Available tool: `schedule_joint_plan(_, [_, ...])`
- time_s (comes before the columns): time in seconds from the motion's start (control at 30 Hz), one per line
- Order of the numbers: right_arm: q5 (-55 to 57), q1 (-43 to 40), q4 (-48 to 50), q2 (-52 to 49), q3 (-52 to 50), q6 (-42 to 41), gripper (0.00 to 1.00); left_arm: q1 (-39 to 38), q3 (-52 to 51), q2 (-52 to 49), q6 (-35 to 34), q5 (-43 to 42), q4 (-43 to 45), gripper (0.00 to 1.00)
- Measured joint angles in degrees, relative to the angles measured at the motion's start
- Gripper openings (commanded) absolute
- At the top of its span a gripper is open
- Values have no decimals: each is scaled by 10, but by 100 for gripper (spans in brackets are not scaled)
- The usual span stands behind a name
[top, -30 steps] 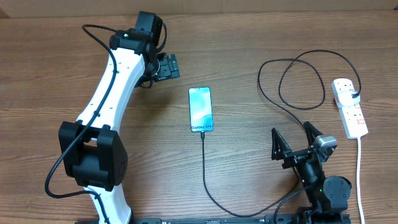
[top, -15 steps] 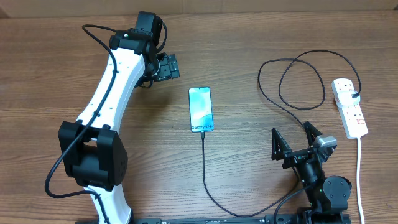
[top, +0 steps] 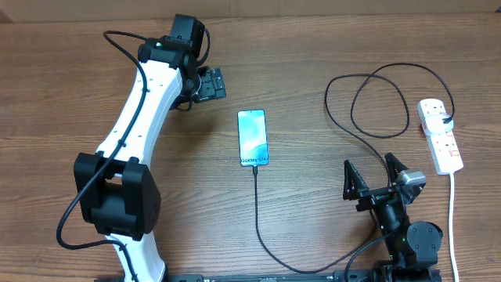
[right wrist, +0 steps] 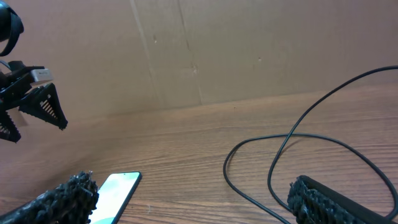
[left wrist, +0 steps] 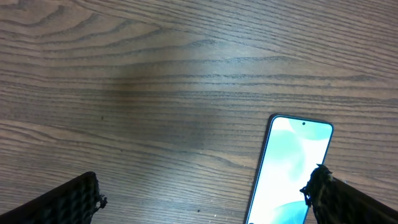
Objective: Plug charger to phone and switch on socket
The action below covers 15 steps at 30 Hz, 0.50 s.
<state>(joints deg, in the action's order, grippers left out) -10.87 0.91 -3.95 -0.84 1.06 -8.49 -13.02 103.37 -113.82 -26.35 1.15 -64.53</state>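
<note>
Right gripper (top: pixel 368 160) has shifted slightly toward the socket (top: pixel 441 135); left gripper (top: pixel 215 84) unchanged. Both sets of fingers spread apart, holding nothing. Phone (top: pixel 252 138): flat at mid-table (top: pixel 313 63), screen up, just right of the left gripper. Charger (top: pixel 257 211): tip meets the phone's near end, apparently plugged in, though the joint is too small to confirm. Socket: table's right side, white plug inserted.

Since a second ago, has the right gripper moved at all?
Yes, barely: in the overhead view the right gripper has edged toward the socket, away from the phone.
</note>
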Motion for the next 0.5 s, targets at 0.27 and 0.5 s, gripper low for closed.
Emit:
schedule_joint_plan(0.27, [4,0,0,0,0,0,100,0,0,0,0,0,0,100])
schedule_joint_plan(0.5, [4,0,0,0,0,0,100,0,0,0,0,0,0,100])
